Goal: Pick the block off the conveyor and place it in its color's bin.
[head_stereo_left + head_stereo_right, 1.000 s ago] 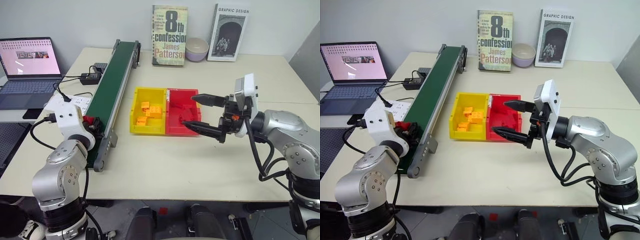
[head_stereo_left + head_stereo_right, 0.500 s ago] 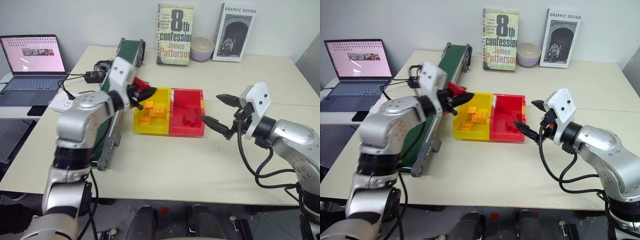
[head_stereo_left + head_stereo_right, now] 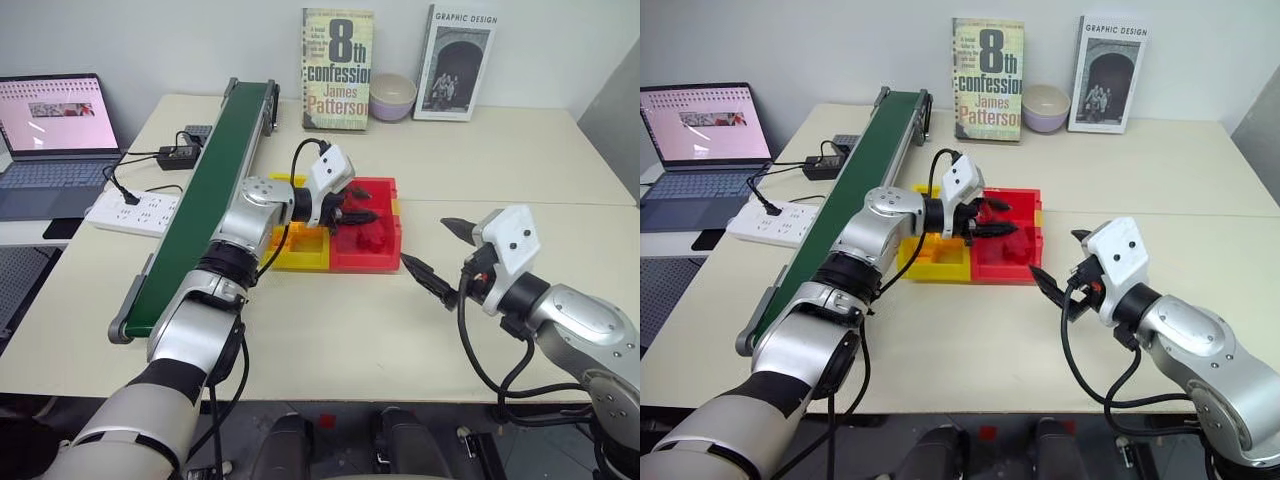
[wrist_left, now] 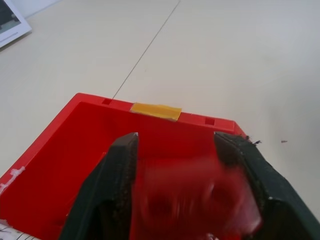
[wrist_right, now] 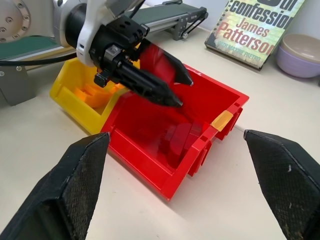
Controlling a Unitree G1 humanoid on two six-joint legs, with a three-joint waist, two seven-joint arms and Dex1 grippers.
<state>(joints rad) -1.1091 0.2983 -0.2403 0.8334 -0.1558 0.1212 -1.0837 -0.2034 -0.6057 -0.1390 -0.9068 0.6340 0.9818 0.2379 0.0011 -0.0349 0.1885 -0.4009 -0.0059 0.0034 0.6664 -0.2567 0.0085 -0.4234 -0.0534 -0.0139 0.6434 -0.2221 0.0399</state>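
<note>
While over the bin [image 5: 215,107], the left end effector [image 5: 170,90] gapes, a red block still between its fingers.

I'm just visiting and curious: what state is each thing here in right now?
left gripper: open, over the red bin
block: red blur between its fingers; grip unclear
right gripper: open, holding nothing
red bin: holds red bricks
yellow bin: holds orange bricks
laptop: open, screen lit
two books: standing upright

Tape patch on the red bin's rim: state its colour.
Yellow-orange tape patch on the red bin; left wrist view.
</note>
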